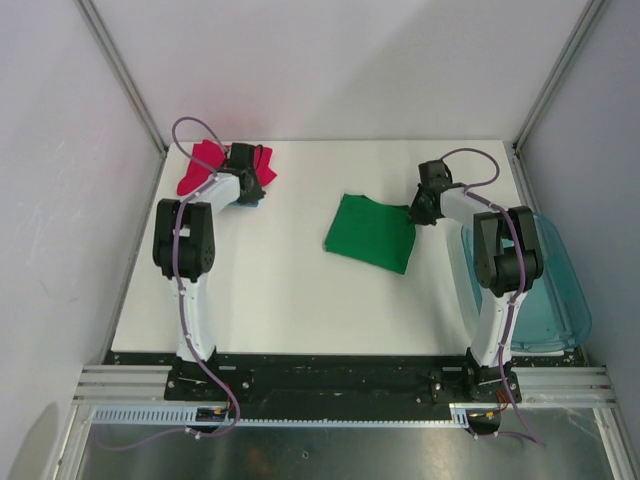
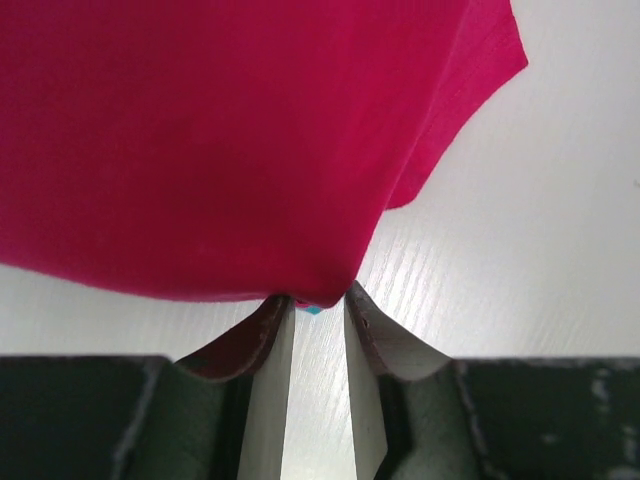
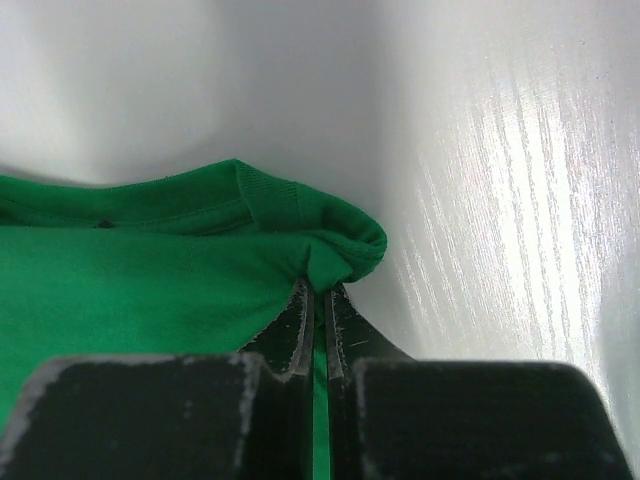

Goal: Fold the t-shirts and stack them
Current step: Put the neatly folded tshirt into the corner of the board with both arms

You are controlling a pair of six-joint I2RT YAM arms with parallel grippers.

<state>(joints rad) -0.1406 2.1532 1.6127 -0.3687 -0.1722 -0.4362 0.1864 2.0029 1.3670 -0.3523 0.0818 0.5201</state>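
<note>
Gripping stage, fold in hand. Right gripper (image 3: 320, 292) pressed together on collar-side edge of green t-shirt (image 3: 140, 280), cloth spreading left of tips. Left gripper (image 2: 318, 300) part open at edge of magenta t-shirt (image 2: 220, 140), bunched ahead of tips. Next, likely: carry green edge across, pinch firm.

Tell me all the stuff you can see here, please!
green t-shirt: one, green, lying in the middle of the table
red t-shirt: one, magenta-red, bunched at the far left
light blue cloth: one tiny sliver, under the red t-shirt's edge; too little shows to name it
plastic bin: one, see-through blue-green, at the right side
table: one, white
left gripper: one, black, part open at the red t-shirt's edge
right gripper: one, black, pinching the green t-shirt's edge
</note>
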